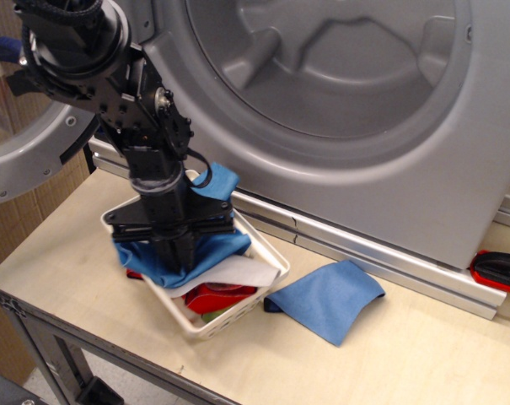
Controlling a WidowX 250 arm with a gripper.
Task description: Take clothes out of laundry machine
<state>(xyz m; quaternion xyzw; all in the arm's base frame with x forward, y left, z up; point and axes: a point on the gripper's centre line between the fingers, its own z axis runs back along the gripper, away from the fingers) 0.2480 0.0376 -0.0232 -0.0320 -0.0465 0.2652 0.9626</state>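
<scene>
The large bright blue cloth (214,246) lies bunched in the white slatted basket (238,309), with one corner (219,179) sticking up at the back. My gripper (177,256) points straight down into the basket, its fingers together and pressed into the blue cloth, so the tips are partly hidden by the folds. The grey laundry machine (406,177) stands behind. Its round drum opening (322,59) shows no cloth inside, and its door (23,169) is swung open at the left.
A white cloth (242,272) and a red cloth (212,297) lie under the blue one in the basket. A smaller folded blue cloth (326,297) lies on the wooden table (389,363). A red and black object (499,270) sits at the right edge.
</scene>
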